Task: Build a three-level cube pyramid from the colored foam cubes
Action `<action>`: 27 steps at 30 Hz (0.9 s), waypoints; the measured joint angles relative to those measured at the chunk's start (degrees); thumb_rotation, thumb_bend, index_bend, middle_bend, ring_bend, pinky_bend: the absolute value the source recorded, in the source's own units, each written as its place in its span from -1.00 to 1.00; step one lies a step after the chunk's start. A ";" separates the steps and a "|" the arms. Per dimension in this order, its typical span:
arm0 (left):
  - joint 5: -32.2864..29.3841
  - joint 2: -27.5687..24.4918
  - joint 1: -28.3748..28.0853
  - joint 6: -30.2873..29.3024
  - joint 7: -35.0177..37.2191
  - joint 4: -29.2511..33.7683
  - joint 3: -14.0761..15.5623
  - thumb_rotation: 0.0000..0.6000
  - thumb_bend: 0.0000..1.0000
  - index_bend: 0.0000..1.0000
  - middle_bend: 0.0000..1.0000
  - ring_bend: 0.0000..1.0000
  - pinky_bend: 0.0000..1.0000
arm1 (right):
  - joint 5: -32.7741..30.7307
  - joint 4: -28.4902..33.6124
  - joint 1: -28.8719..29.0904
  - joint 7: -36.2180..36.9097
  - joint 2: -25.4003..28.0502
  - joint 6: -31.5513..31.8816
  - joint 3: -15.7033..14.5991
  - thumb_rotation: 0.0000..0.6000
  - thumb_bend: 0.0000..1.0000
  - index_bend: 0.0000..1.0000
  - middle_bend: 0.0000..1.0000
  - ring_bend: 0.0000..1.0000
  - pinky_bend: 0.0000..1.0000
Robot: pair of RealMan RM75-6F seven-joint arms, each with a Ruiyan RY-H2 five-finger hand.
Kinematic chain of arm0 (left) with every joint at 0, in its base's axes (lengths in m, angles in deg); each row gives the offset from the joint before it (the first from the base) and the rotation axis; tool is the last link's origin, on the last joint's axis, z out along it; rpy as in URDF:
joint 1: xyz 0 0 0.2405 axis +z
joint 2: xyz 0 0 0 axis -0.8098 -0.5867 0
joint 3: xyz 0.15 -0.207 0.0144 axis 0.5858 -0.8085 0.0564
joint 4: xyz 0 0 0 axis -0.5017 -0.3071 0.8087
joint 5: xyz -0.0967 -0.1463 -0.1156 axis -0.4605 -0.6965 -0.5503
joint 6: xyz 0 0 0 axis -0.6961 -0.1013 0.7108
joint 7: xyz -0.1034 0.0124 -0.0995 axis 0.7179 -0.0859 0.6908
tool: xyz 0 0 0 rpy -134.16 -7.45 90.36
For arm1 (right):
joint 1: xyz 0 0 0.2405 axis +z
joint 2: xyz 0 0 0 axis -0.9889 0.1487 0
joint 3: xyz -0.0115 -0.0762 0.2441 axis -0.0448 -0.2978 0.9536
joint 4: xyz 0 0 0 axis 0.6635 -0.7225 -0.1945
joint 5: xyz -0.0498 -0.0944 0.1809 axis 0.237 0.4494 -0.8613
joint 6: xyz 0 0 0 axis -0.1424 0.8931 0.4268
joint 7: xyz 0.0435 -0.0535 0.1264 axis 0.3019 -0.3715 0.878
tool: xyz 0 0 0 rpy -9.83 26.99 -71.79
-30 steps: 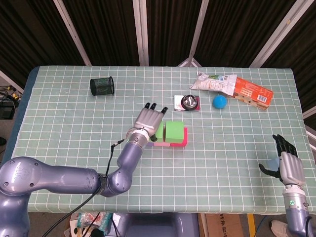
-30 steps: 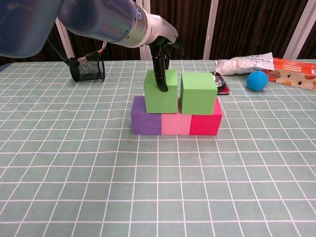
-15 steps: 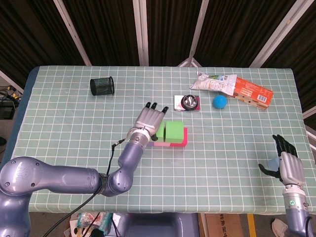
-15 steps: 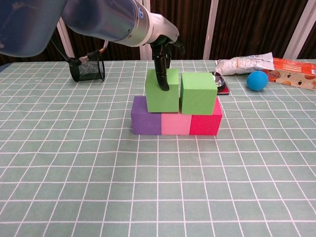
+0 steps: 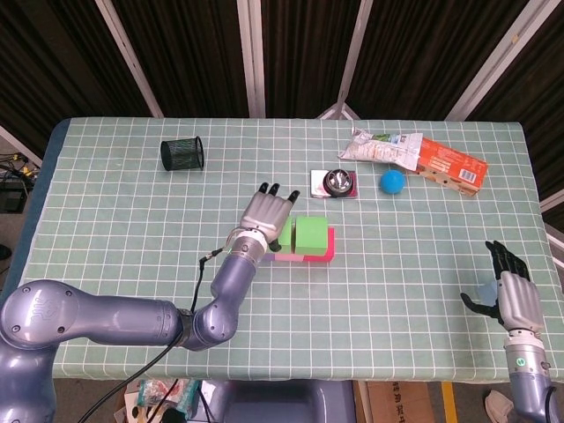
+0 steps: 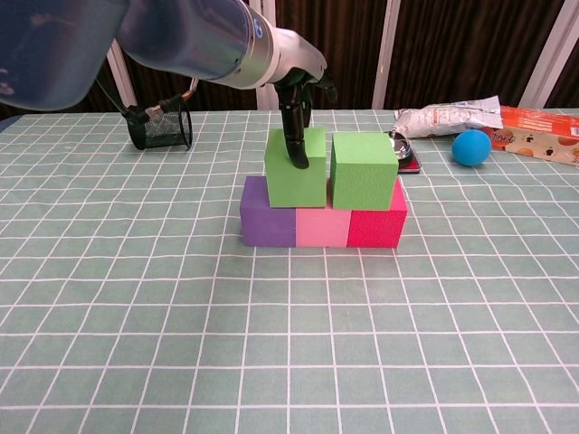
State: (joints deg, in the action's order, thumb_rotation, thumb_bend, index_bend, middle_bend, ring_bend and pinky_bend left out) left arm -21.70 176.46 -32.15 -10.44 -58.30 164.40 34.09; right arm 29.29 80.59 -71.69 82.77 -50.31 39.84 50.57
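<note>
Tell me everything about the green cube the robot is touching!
The left green cube is a bright green foam block with a matte, slightly grainy surface. It sits upright on the second level, resting across the purple cube and the pink cube. A narrow gap separates it from the other green cube. The left hand reaches over it, with a dark finger down its front face.

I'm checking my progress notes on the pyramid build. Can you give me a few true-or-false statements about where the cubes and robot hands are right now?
1. The bottom row is purple, pink, red, from left to right in the chest view. True.
2. Two green cubes sit on the second level. True.
3. A third-level cube already tops the stack. False: nothing sits on the green cubes.
4. The left robot hand is at the left green cube. True.
5. The right robot hand holds the blue ball. False: the ball lies near the snack packages.
</note>
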 measured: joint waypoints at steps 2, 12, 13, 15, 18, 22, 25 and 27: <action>-0.01 0.07 -0.05 -0.04 -0.07 -0.15 -0.05 1.00 -0.44 -0.97 -0.24 -0.91 -0.97 | 0.02 0.01 0.01 0.00 0.01 -0.02 -0.02 1.00 -0.49 -1.00 -1.00 -1.00 -1.00; -0.14 0.27 -0.14 0.19 -0.17 -0.38 -0.33 1.00 -0.44 -0.97 -0.25 -0.91 -0.97 | 0.01 0.08 0.02 0.02 0.02 -0.04 -0.05 1.00 -0.49 -1.00 -1.00 -1.00 -1.00; -0.12 0.31 -0.14 0.20 -0.14 -0.39 -0.35 1.00 -0.44 -0.97 -0.25 -0.91 -0.97 | 0.01 0.08 0.01 0.03 0.03 -0.04 -0.05 1.00 -0.49 -1.00 -1.00 -1.00 -1.00; -0.10 0.36 -0.14 0.19 -0.14 -0.39 -0.36 1.00 -0.44 -0.97 -0.25 -0.90 -0.97 | 0.03 0.10 0.01 0.05 0.05 -0.05 -0.07 1.00 -0.49 -1.00 -1.00 -1.00 -1.00; -0.07 0.46 -0.12 0.19 -0.14 -0.48 -0.28 1.00 -0.44 -0.97 -0.25 -0.91 -0.97 | 0.00 0.10 0.00 0.11 0.07 -0.05 -0.06 1.00 -0.49 -1.00 -1.00 -1.00 -1.00; 0.15 0.61 -0.03 0.14 -0.01 -0.56 -0.29 1.00 -0.44 -0.97 -0.25 -0.90 -0.97 | -0.03 0.06 0.03 0.10 0.06 -0.09 -0.05 1.00 -0.49 -1.00 -1.00 -1.00 -1.00; 0.18 0.75 -0.07 0.16 0.05 -0.69 -0.40 1.00 -0.44 -0.97 -0.25 -0.91 -0.97 | -0.05 0.06 0.02 0.11 0.05 -0.10 -0.08 1.00 -0.49 -1.00 -1.00 -1.00 -1.00; 0.27 0.77 -0.09 0.12 0.01 -0.70 -0.38 1.00 -0.44 -0.97 -0.25 -0.91 -0.97 | -0.06 0.06 0.02 0.12 0.07 -0.12 -0.08 1.00 -0.49 -1.00 -1.00 -1.00 -1.00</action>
State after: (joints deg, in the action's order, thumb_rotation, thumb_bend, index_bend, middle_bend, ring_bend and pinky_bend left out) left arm -21.43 177.23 -32.25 -10.32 -58.29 163.69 33.70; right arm 29.24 80.65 -71.67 82.89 -50.24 39.71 50.50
